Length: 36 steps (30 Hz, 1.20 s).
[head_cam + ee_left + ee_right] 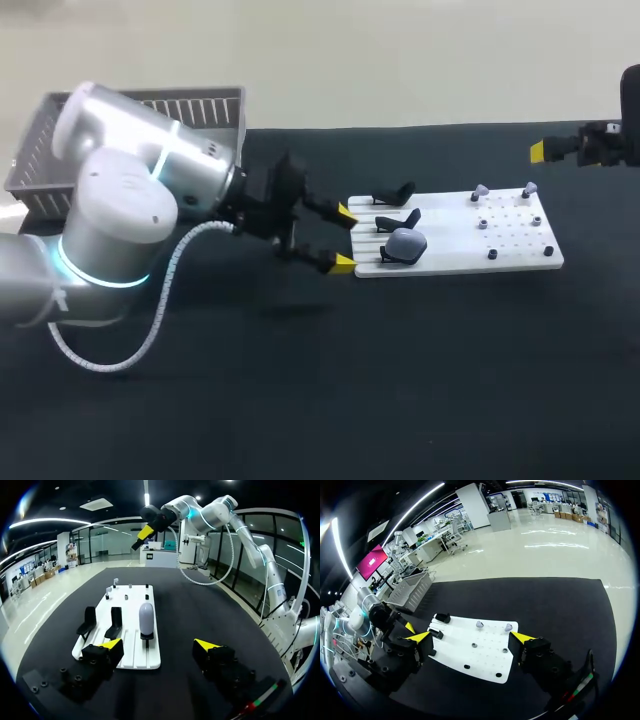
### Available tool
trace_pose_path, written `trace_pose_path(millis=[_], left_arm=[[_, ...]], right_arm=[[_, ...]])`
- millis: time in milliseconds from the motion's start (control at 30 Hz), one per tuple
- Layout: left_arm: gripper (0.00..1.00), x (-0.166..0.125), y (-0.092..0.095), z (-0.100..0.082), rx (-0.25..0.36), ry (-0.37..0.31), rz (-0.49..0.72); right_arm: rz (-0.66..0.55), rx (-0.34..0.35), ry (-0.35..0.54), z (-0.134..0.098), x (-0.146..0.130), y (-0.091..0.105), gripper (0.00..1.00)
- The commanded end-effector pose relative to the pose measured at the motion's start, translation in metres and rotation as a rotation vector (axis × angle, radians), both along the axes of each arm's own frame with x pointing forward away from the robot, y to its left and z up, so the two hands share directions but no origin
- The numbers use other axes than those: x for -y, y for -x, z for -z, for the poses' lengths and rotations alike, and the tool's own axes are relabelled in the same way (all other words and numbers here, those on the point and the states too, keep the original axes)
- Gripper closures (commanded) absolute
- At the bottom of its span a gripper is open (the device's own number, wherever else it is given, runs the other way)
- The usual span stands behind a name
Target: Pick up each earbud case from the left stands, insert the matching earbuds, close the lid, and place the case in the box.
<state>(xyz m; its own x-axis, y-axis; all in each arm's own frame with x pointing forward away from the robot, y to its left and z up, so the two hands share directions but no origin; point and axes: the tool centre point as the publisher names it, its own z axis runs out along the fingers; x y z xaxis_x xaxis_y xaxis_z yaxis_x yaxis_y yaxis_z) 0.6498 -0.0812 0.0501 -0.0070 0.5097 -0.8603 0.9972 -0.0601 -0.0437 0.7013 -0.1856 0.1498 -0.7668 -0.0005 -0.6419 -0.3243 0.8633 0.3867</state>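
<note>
Left gripper [158,644] spread open; ahead at mid-frame, a white flat board [131,632] on the black tabletop [200,610] holds a grey oval earbud case [146,618].

— Is any text, number, label or sign showing legibly here?
— No, nothing readable is appearing on the earbud case [405,244], the white board [510,235] or the surface [400,380].

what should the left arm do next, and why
Probably ease the left gripper forward until its open fingers straddle the grey earbud case. The case sits on the white board, just ahead of the gripper and roughly in line with it, and the gripper holds nothing yet.
</note>
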Motion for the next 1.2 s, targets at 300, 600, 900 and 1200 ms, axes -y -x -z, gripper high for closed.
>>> trace_pose_path(millis=[300,600,900,1200], left_arm=[[0.16,0.020,-0.007,0.009,-0.011,0.021,0.030],[0.35,0.027,-0.007,0.017,-0.027,0.061,0.040],[0.40,0.033,-0.006,0.022,-0.036,0.075,0.043],[0.41,0.038,-0.008,0.021,-0.038,0.086,0.051]], right_arm=[[0.000,0.001,0.000,0.000,0.000,0.000,0.00],[0.000,0.001,0.000,0.000,0.000,0.000,0.00],[0.000,0.001,0.000,0.000,0.000,0.000,0.00],[0.000,0.001,0.000,0.000,0.000,0.000,0.00]])
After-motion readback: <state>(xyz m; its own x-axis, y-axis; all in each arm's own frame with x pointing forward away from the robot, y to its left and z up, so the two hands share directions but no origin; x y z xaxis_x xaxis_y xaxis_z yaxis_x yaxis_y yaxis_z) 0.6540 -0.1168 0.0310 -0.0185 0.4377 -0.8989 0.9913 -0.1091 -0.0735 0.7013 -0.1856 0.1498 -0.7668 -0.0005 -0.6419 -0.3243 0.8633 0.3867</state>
